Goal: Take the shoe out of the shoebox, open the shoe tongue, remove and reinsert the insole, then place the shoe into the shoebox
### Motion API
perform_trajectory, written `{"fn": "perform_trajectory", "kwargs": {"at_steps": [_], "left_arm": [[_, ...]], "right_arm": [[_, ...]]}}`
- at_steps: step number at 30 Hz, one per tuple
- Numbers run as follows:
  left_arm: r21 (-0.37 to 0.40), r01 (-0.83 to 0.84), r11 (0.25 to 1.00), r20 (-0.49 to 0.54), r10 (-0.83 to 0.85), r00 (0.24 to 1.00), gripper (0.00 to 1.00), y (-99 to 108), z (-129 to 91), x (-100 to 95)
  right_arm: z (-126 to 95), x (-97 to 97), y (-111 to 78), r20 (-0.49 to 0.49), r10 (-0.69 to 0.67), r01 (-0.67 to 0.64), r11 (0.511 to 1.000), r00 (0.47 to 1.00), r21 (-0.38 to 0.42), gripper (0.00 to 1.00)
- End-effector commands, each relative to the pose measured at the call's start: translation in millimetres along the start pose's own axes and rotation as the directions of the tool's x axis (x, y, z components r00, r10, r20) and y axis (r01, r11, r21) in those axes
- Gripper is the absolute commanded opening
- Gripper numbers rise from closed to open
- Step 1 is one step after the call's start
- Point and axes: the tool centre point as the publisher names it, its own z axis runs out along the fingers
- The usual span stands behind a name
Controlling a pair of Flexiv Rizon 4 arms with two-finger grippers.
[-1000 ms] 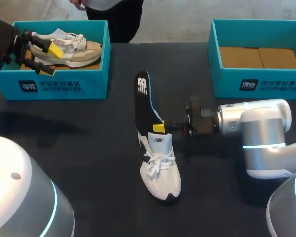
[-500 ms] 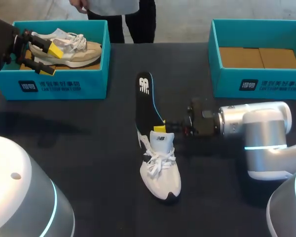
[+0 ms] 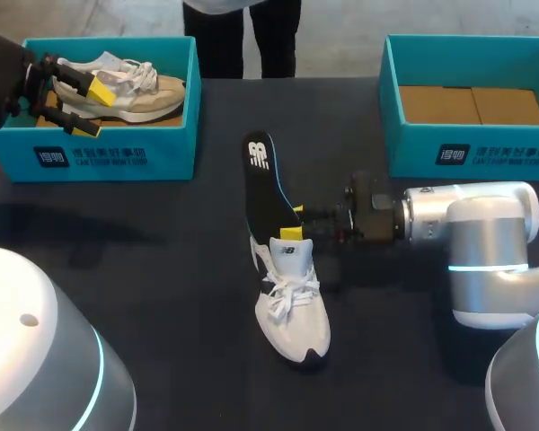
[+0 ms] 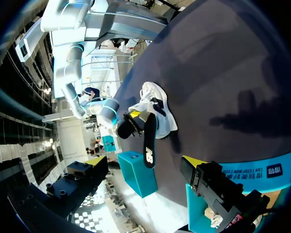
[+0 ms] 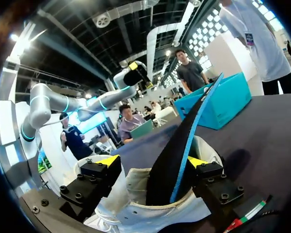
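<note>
A white shoe (image 3: 292,305) lies mid-table, toe toward me. Its black insole (image 3: 262,189) with a blue edge stands tilted out of the heel opening. My right gripper (image 3: 294,222) comes in from the right at the shoe's collar, open. In the right wrist view the insole (image 5: 177,141) rises between the parted fingers of the right gripper (image 5: 151,161), above the shoe (image 5: 145,208); one finger stands clear of it. My left gripper (image 3: 76,108) hangs open and holding nothing over the left shoebox (image 3: 117,154), above a beige shoe (image 3: 130,90). The left wrist view shows the white shoe (image 4: 160,104) far off.
A second teal shoebox (image 3: 472,148) stands at the back right with only cardboard inside. Dark tabletop (image 3: 162,269) lies open on either side of the white shoe. My right arm's silver body (image 3: 485,251) fills the right front.
The right gripper's fingers have spread apart and let go of the insole, which stays standing in the shoe. The left arm has not moved.
</note>
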Motion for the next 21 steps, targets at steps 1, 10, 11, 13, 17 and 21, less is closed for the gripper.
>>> {"fn": "perform_trajectory", "kwargs": {"at_steps": [1,10,11,13,17,21], "left_arm": [[-0.001,-0.002,1.000,0.000,0.002,1.000,1.00,0,0,0.4],[-0.001,-0.002,1.000,0.000,0.002,1.000,1.00,0,0,0.4],[-0.001,-0.002,1.000,0.000,0.002,1.000,1.00,0,0,0.4],[-0.001,-0.002,1.000,0.000,0.002,1.000,1.00,0,0,0.4],[-0.001,-0.002,1.000,0.000,0.002,1.000,1.00,0,0,0.4],[-0.001,-0.002,1.000,0.000,0.002,1.000,1.00,0,0,0.4]], "right_arm": [[0,3.0,3.6,0.009,-0.003,0.003,1.000,1.000,0.003,0.84],[2,-4.7,10.0,0.013,0.001,-0.001,1.000,1.000,0.015,0.75],[3,-6.3,10.6,0.015,0.006,-0.006,1.000,1.000,0.021,0.74],[5,-9.8,12.0,0.017,0.013,-0.014,1.000,1.000,0.028,0.68],[8,-14.9,16.5,0.033,0.029,-0.030,0.998,0.999,0.047,0.52],[9,-18.3,21.9,0.049,0.043,-0.047,0.997,0.998,0.068,0.46]]}}
